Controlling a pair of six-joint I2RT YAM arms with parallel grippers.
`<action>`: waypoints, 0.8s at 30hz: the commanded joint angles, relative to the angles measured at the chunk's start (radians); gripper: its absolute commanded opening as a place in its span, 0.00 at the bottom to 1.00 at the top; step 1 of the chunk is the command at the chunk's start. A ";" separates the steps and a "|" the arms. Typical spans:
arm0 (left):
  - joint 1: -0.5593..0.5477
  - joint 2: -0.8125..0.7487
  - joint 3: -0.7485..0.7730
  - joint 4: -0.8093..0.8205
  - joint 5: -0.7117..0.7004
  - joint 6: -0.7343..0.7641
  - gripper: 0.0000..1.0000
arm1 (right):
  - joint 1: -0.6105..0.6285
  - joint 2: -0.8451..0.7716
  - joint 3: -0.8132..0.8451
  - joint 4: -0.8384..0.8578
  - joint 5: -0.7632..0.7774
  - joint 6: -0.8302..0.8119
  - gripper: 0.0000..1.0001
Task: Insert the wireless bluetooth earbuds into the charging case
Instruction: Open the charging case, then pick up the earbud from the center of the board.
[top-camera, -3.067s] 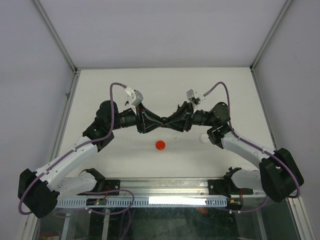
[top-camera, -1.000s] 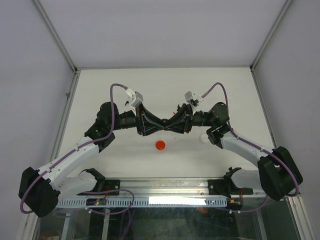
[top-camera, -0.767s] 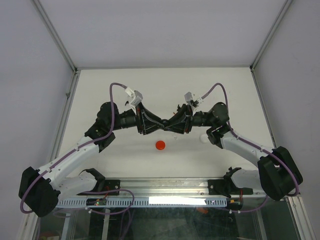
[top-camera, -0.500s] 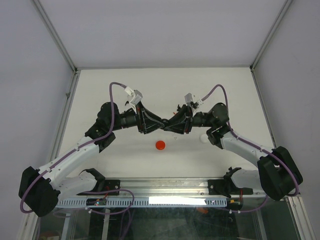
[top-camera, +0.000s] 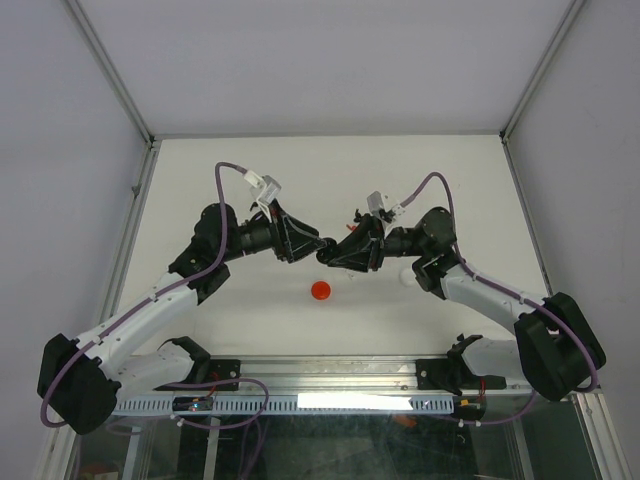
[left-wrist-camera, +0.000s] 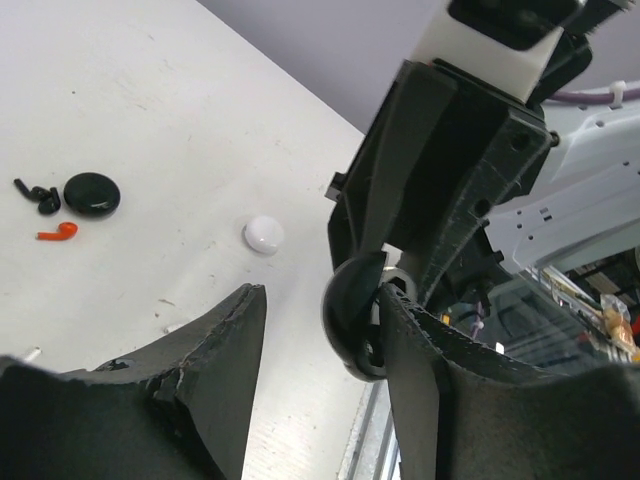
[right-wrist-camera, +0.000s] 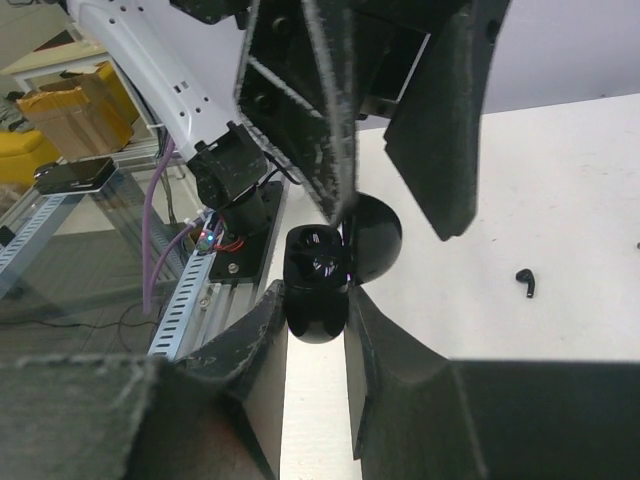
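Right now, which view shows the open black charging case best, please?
The right wrist view: the glossy black round charging case faces the camera, lid open. The left wrist view shows it edge-on; the top view barely shows it.

The charging case (right-wrist-camera: 315, 270) at the centre of the right wrist view is smooth, glossy black plastic with bright highlights. The fingers (right-wrist-camera: 255, 350) of the right hand (right-wrist-camera: 313, 310) are matt black plastic, grainy and rough-edged; the left hand (left-wrist-camera: 320, 300) looks the same. The desk (left-wrist-camera: 150, 100) is matt white and faintly scuffed. Upper left in the left wrist view, a black puck (left-wrist-camera: 91, 193) shines, a white puck (left-wrist-camera: 264, 236) has a soft sheen, and a red earbud (left-wrist-camera: 58, 232) is smooth plastic.
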 joint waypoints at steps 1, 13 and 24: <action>0.013 -0.014 0.038 -0.003 -0.050 -0.024 0.52 | 0.012 -0.025 0.011 0.052 -0.034 -0.017 0.00; 0.015 -0.054 0.064 -0.117 -0.134 -0.003 0.73 | 0.009 -0.053 -0.015 -0.018 0.059 -0.122 0.00; 0.016 -0.090 0.094 -0.453 -0.547 -0.086 0.92 | 0.010 -0.127 -0.162 0.038 0.254 -0.255 0.00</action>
